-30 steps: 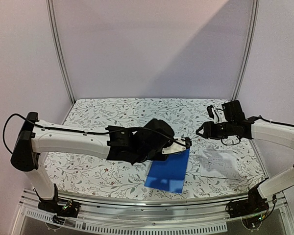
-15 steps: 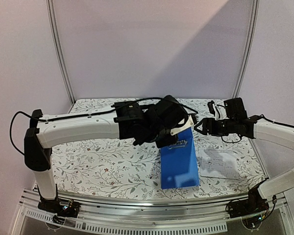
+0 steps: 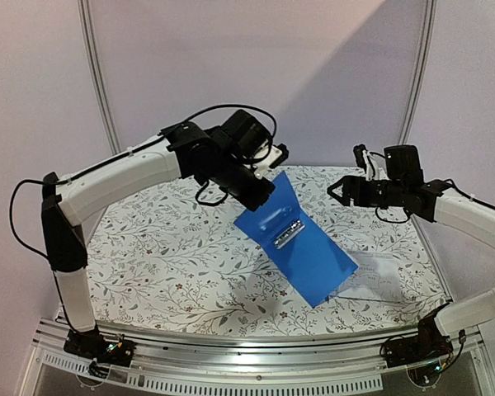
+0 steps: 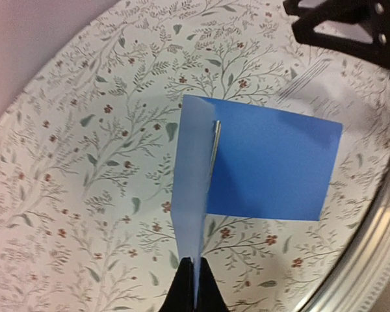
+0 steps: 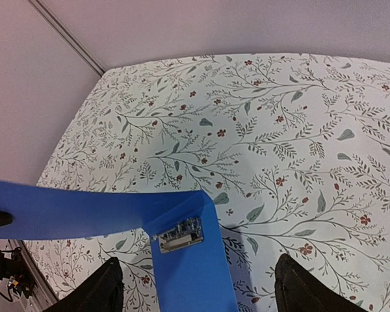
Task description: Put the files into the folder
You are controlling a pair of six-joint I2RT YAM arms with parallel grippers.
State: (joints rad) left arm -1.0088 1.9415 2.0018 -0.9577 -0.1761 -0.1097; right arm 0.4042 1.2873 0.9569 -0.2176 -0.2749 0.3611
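Observation:
The blue folder stands open on the floral table. Its back lies flat and its cover is lifted steeply. The metal ring clip shows inside. My left gripper is raised over the table's middle, shut on the cover's top edge; the left wrist view shows its fingers pinching that edge. The files, a white printed sheet, lie flat just right of the folder, their left edge against or under it. My right gripper hangs open and empty above them, right of the cover. The right wrist view shows the folder and clip between its open fingers.
The floral cloth covers the table. A metal rail runs along the near edge. Frame poles and lilac walls close the back and sides.
My left gripper has risen and swung back to the left with the cover, and the folder still stands open with its clip showing. My right gripper has risen.

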